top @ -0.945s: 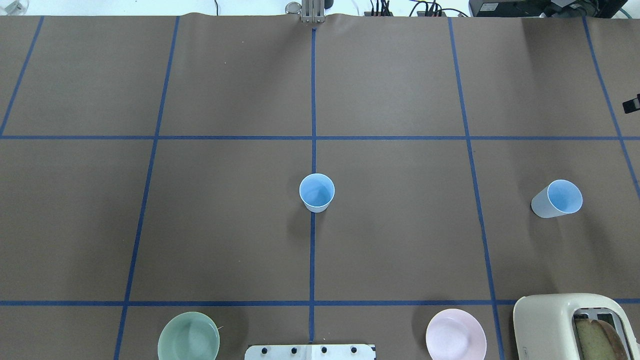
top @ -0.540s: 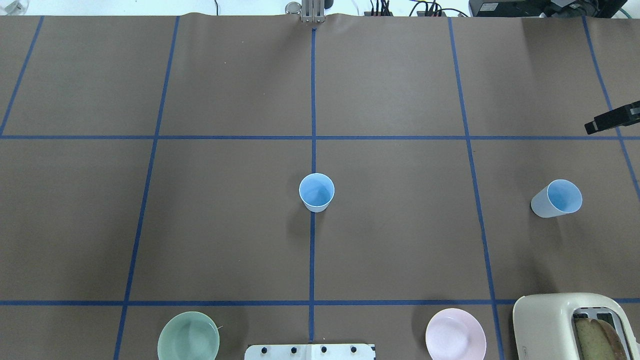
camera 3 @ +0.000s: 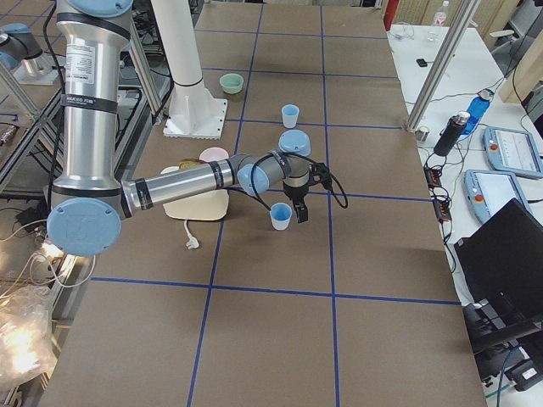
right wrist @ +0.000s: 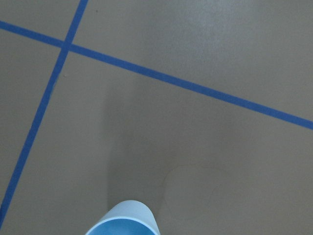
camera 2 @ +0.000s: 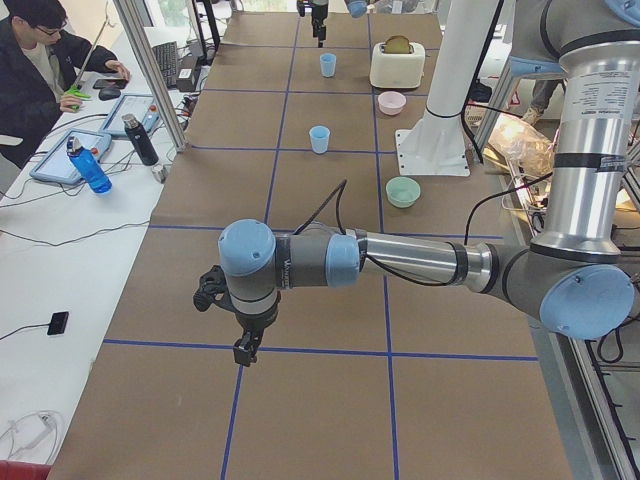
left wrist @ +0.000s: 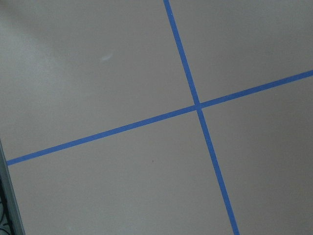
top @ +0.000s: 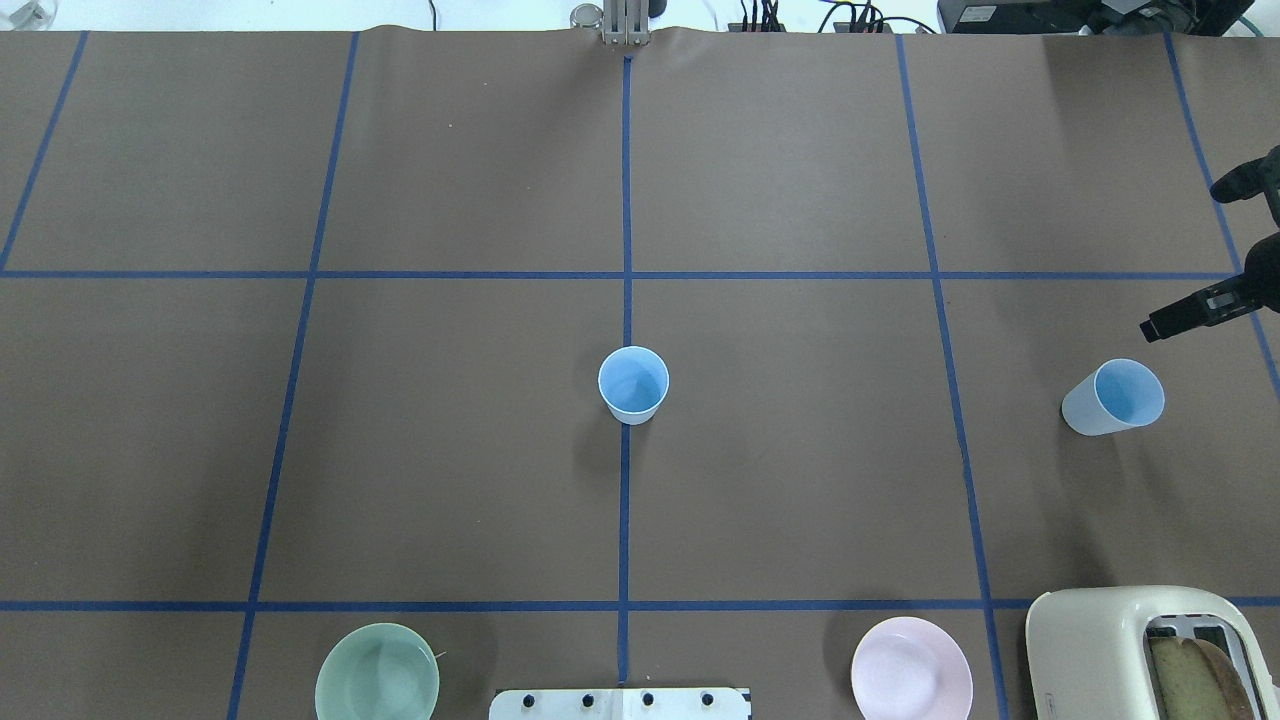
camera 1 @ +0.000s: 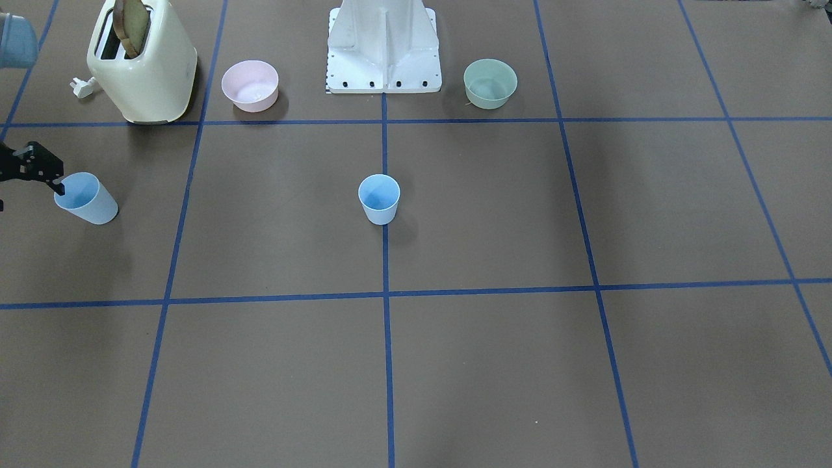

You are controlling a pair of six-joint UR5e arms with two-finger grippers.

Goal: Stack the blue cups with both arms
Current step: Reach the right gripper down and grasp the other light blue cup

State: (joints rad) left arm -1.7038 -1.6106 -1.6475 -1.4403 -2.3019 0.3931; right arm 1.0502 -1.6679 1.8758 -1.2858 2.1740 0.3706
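Cups [top: 633, 385] [top: 1113, 398] number two; right hand [camera 1: 30, 198] spread wide, left hand's state unclear.

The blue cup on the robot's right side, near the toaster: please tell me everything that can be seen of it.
This blue cup is a small tapered tumbler without a handle, of what looks like plastic, pale blue outside and brighter blue inside. It stands upright, mouth up and seemingly empty, on the brown table, apart from the other cup. The right gripper hangs close beside its rim; the overhead view shows a gap between them.
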